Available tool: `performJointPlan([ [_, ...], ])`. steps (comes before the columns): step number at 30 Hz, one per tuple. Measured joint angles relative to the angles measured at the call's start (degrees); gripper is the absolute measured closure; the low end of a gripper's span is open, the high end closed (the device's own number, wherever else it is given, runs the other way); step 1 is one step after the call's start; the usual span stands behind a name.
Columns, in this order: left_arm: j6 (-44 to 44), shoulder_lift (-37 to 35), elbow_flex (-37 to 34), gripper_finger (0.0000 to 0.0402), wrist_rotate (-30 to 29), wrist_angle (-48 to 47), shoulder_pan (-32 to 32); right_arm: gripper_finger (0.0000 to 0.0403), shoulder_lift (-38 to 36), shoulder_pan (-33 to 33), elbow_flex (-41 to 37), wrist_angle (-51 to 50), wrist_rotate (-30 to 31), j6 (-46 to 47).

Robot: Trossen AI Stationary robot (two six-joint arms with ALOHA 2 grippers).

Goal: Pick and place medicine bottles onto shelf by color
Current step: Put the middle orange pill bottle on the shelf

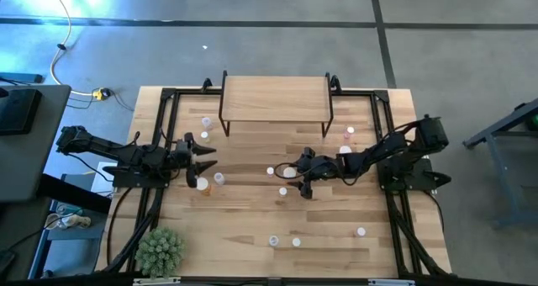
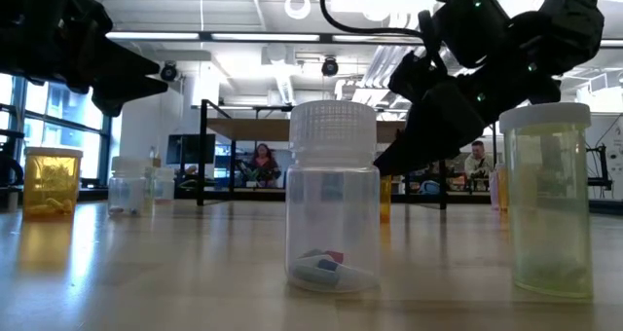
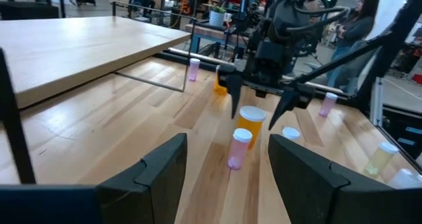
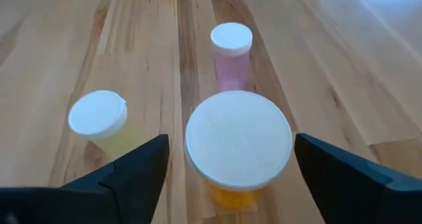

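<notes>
No bottles on the shelf (image 1: 276, 95) as far as discernible; all medicine bottles (image 1: 273, 240) scattered on the table (image 1: 244, 227), right gripper (image 4: 227, 161) spread astride an orange bottle (image 4: 237, 145), ungrasped; left gripper (image 1: 204, 157) spread, empty.

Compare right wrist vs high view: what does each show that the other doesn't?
Right wrist only: the right claw open astride an orange bottle, with a pink bottle and a pale yellow bottle standing close by. High only: the shelf with a bare top, the left claw open, a small plant, and bottles scattered across the table. Both: the right claw over the middle cluster.
</notes>
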Motion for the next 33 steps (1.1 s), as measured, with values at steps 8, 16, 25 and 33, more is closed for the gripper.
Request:
performJointPlan([
  [8, 0.0, 0.0, 0.0, 0.02, -2.1, 0.0, 0.0, 0.0166, 0.0, 0.0, 0.0, 0.5, 0.0, -0.4],
  [16, 0.0, 0.0, 0.0, 0.02, -2.1, 0.0, 0.0, 0.0216, 0.0, 0.0, 0.0, 0.5, 0.2, -1.5],
  [25, 0.0, 0.0, 0.0, 0.02, -2.1, 0.0, 0.0, 0.022, -1.1, 0.0, 0.0, 0.8, 0.2, -1.7],
  [33, 0.0, 0.0, 0.0, 0.02, -2.1, 0.0, 0.0, 0.0221, -10.5, -0.2, 0.0, 1.3, 2.8, -4.9],
])
